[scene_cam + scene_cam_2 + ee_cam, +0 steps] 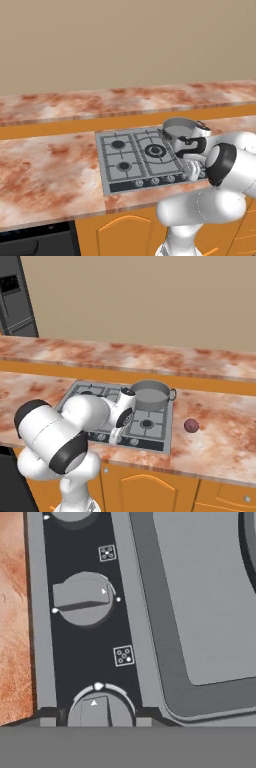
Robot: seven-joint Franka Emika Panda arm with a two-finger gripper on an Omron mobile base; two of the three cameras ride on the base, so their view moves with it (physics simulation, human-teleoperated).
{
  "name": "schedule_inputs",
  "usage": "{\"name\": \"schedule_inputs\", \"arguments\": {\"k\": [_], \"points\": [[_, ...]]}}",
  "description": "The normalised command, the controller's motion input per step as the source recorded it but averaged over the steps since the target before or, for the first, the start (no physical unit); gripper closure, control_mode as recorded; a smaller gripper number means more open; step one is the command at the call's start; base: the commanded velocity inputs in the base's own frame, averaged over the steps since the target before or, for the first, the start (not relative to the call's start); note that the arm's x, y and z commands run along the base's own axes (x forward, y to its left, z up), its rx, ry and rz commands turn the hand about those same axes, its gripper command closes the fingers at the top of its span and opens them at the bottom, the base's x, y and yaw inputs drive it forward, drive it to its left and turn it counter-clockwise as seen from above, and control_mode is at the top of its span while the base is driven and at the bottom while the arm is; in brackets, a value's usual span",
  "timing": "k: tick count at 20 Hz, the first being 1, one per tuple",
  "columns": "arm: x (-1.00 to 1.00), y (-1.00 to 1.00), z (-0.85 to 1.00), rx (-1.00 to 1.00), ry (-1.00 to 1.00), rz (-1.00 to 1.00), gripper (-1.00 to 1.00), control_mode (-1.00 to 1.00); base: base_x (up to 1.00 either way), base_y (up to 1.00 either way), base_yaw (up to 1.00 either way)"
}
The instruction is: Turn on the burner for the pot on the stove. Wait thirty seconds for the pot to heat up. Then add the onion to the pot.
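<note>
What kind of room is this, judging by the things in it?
A kitchen, rendered in simulation. A gas stove is set into a marbled counter above orange cabinets, and a pot sits on a burner.

Glossy white rounded arm (pixel 60 431) segments with dark joint bands, black-and-white wrist.

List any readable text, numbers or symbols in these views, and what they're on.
No words or numbers anywhere.
Two small white five-dot burner diagrams on the flat grey gas cooktop's black front strip.
White pointer arrows on the round grey knobs.
</note>
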Motion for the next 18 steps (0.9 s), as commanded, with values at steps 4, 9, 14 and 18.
{"name": "schedule_inputs", "arguments": {"k": [4,9,14,18], "points": [[0.0,0.02,0.25,0.0,0.0,0.19,-1.0,-1.0,0.0,0.0,0.0],[0.0,0.02,0.83,0.0,0.0,0.04,-1.0,-1.0,0.0,0.0,0.0],[0.2,0.0,1.0,0.0,0.03,0.0,-1.0,-1.0,0.0,0.0,0.0],[0.58,0.0,1.0,0.0,0.08,0.0,-1.0,-1.0,0.0,0.0,0.0]]}}
